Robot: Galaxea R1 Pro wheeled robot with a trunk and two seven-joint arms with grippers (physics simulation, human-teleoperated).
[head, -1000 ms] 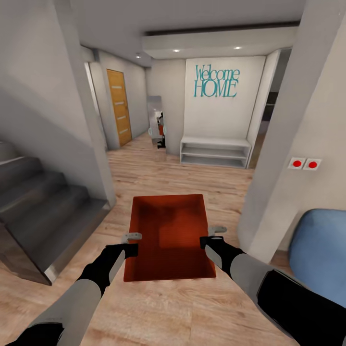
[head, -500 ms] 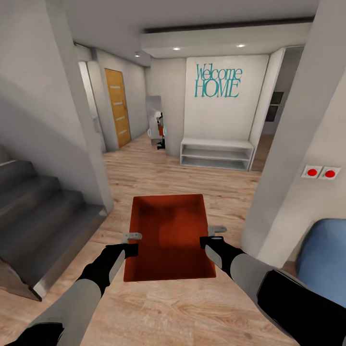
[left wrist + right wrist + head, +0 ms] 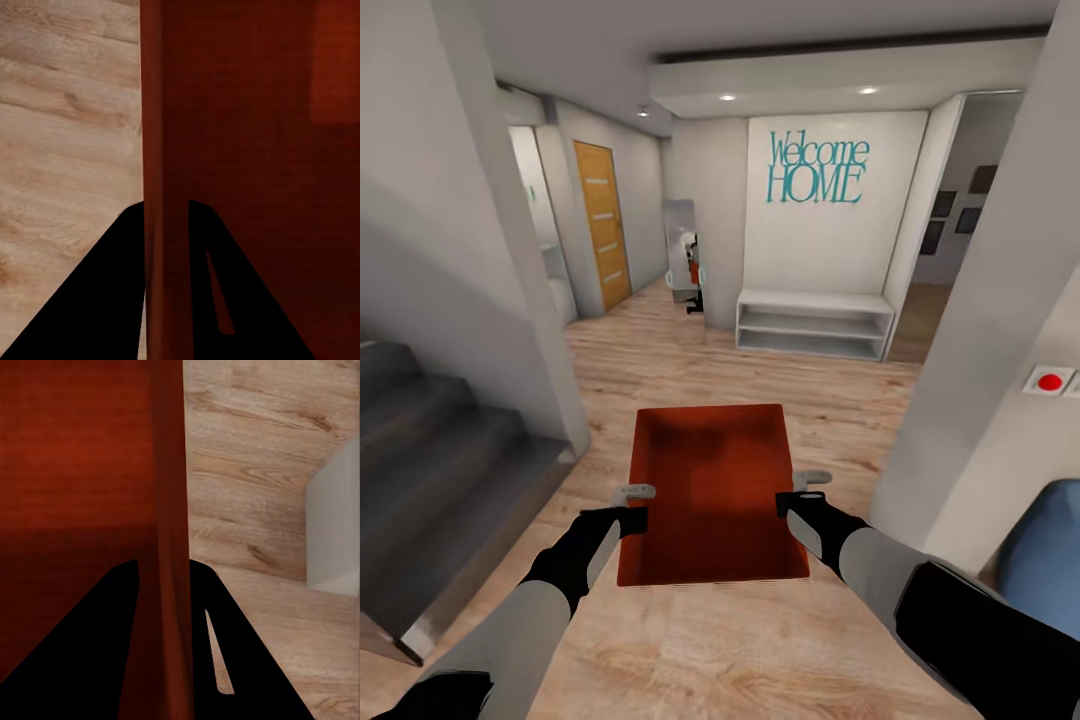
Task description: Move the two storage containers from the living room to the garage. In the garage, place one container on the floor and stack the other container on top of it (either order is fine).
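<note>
While both arms reach forward, the left pincer [image 3: 637, 497] and right pincer [image 3: 807, 484] each clamp a side wall of the bin [image 3: 710, 490], carried level above the wood floor [image 3: 690, 650].

Past my left gripper [image 3: 637, 492] are grey stairs [image 3: 435, 455]; a white wall [image 3: 1000, 330] stands beside my right gripper [image 3: 810, 478]; wood floor [image 3: 760, 370] ahead is open.

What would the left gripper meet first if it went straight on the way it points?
The left gripper already straddles the bin's side wall, one finger on each side. Pushed further, it would likely slide down the wall to the bin's bottom, with the wood floor beyond; depth is unclear.
</note>
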